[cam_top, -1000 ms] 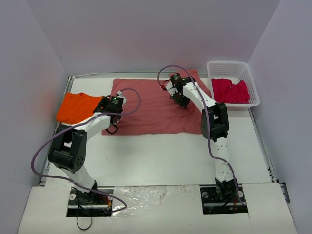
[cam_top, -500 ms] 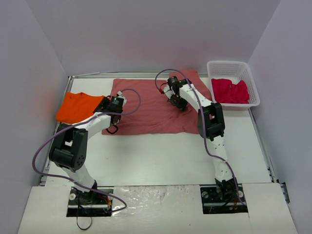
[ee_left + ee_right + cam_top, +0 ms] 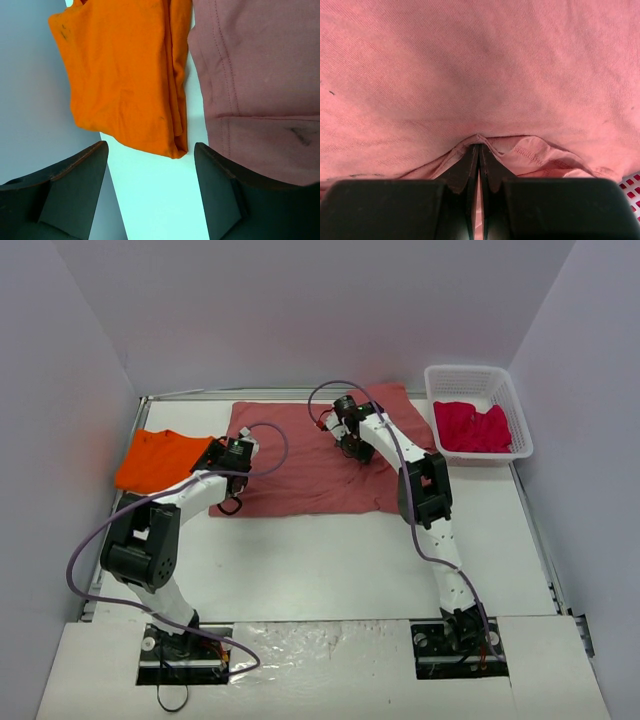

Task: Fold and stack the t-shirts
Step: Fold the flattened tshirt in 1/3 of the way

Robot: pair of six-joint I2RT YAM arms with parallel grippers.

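From above, the brick-red shirt (image 3: 300,465) lies spread flat on the desk (image 3: 330,560), with the folded orange shirt (image 3: 160,458) at its left and the crimson shirt (image 3: 470,427) crumpled in a white basket (image 3: 478,375). The left wrist view shows the left gripper (image 3: 150,150) open above the gap between the orange and red cloth. The right wrist view shows the right gripper (image 3: 478,150) closed, pinching a red fold.

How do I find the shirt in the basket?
Go to the table's far right corner, where a white basket sits. The crumpled shirt inside is bright crimson-pink, unlike the dull brick-red shirt spread beside it or the orange one.
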